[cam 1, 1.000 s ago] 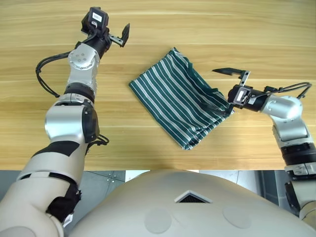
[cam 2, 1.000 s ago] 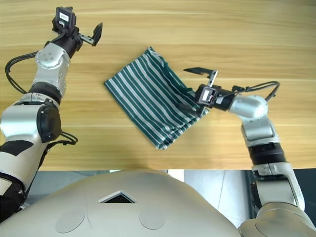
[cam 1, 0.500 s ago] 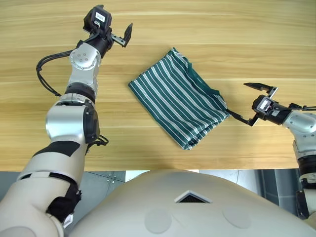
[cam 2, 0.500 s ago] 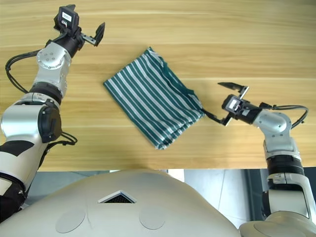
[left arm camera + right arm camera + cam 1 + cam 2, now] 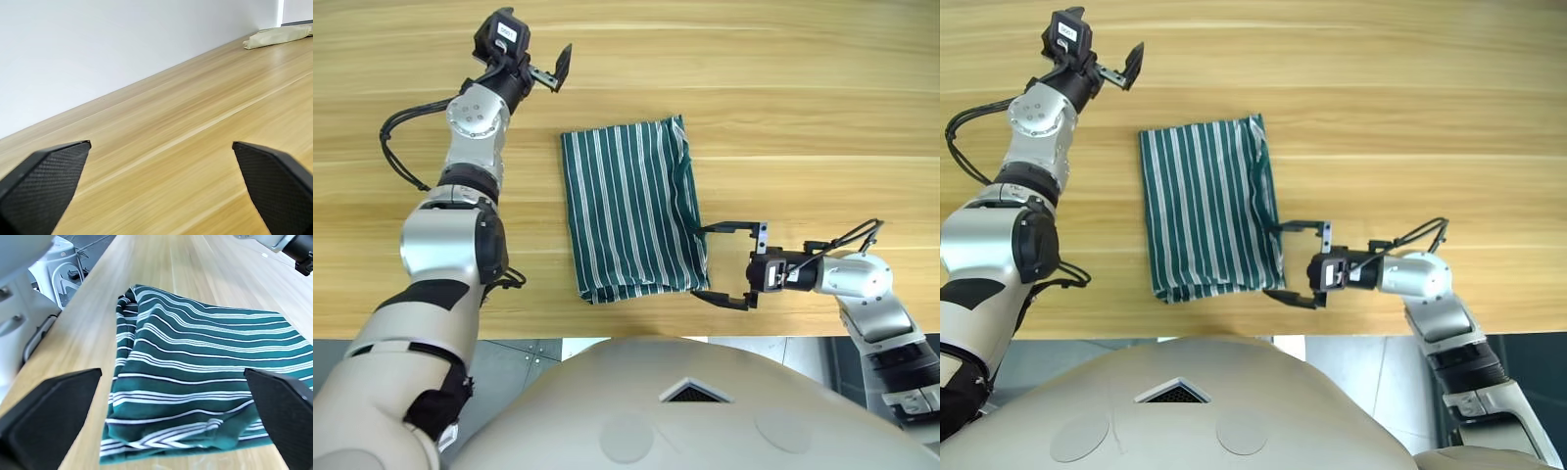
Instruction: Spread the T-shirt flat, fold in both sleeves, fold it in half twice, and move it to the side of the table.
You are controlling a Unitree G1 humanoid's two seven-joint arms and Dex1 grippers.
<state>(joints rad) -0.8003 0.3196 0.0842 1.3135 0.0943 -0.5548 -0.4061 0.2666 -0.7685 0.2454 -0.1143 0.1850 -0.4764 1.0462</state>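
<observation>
Between our grippers: folded green-and-white striped T-shirt (image 5: 631, 211), lying flat on the wooden table (image 5: 803, 117).
Right gripper (image 5: 701, 261): fingers spread wide, tips at the T-shirt's right edge near its front corner; we cannot tell whether they touch.
Left gripper (image 5: 551, 69): fingers spread, beyond the T-shirt's far left corner, apart from it.

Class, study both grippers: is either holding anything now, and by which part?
Nothing is held. The left gripper is open above bare table; the right gripper is open at the right edge of the folded T-shirt, not closed on it.
</observation>
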